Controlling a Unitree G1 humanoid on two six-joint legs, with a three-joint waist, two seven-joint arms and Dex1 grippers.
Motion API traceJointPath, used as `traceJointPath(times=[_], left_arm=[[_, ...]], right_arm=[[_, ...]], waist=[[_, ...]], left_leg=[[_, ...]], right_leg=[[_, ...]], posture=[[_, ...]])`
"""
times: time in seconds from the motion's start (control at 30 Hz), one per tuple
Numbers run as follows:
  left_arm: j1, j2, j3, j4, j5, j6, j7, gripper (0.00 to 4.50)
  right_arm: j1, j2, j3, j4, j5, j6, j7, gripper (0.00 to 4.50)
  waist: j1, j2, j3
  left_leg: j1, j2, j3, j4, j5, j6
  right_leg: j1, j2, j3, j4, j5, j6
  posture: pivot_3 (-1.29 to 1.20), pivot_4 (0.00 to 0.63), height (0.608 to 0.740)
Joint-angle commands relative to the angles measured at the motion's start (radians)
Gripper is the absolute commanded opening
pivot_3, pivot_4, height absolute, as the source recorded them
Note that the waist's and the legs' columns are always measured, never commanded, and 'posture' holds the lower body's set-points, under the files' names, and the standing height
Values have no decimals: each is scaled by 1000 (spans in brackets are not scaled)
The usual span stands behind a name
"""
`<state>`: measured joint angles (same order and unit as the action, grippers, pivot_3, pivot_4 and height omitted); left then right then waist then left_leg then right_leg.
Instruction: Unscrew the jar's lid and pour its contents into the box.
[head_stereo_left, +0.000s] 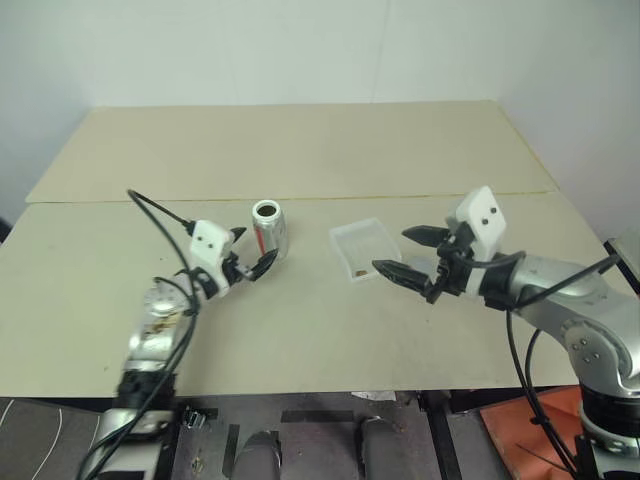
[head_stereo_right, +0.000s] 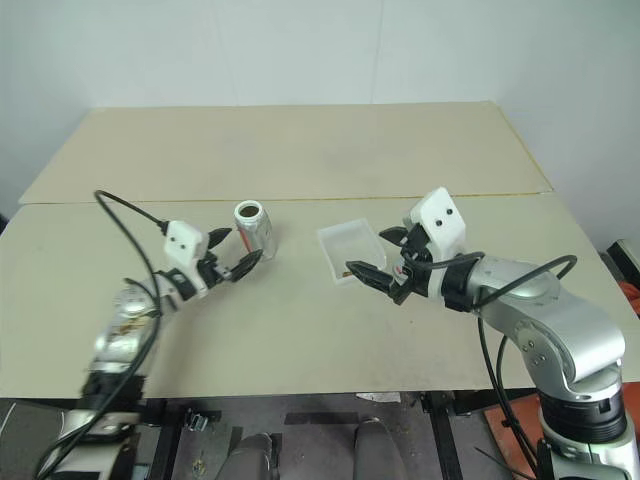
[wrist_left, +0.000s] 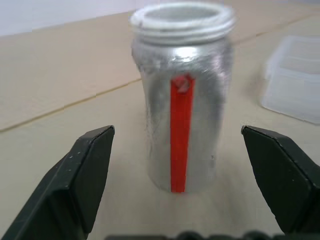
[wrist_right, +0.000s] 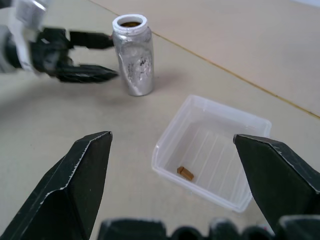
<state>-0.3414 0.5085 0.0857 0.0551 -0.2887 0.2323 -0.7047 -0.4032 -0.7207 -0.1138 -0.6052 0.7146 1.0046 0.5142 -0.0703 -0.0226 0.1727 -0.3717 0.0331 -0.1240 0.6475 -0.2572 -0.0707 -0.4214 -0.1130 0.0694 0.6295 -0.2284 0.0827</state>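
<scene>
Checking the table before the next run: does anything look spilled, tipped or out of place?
Nothing stands out. The jar stands upright with its mouth uncovered, just beyond the open left tool. A small brown bit lies inside the box, not on the table. The right tool is open and holds nothing.

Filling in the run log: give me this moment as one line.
jar: upright, lidless, on table | box: holds brown bit | left claw: open beside jar | right claw: open, empty, near box
</scene>
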Motion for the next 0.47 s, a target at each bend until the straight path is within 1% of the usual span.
traceJointPath(times=[0.03,0.1,0.13,0.2,0.3,0.37,0.47], left_arm=[[7,253,162,-115,-226,140,-315,4443],[10,384,251,-99,-339,181,-484,4443],[14,434,285,-87,-375,193,-548,4443],[20,510,338,-71,-412,220,-611,4443],[36,546,374,-78,-434,240,-630,4443],[64,536,392,-110,-442,260,-603,4443],[108,514,400,-172,-453,277,-569,4443]], right_arm=[[39,-42,-66,-59,-14,-48,15,4500],[70,-66,-94,-67,-14,-68,40,4500],[84,-79,-111,-67,-11,-82,57,4500],[100,-105,-142,-56,-6,-108,94,4500],[107,-127,-165,-31,-3,-141,136,4500],[114,-151,-169,-16,-3,-158,176,4500],[115,-158,-165,-4,-3,-172,195,4500]], waist=[[0,0,0],[0,0,1],[1,0,1],[3,1,1],[12,1,1],[12,1,1],[12,1,1]], left_leg=[[0,0,0,0,0,0],[0,1,0,-1,0,1],[0,2,0,-2,0,1],[1,1,1,-2,-1,2],[2,1,2,-2,-1,2],[3,2,2,-2,-1,2],[2,2,2,-2,-2,3]], right_leg=[[-1,0,0,0,0,-1],[-1,1,0,1,-1,-2],[-1,1,0,1,-1,-2],[0,1,0,-1,-2,-1],[1,1,0,-1,-2,-1],[1,1,0,0,-2,-2],[1,1,0,-1,-2,-2]], posture=[[0,150,740],[0,150,740],[0,150,740],[0,150,740],[0,150,740],[0,150,740],[0,150,740]])
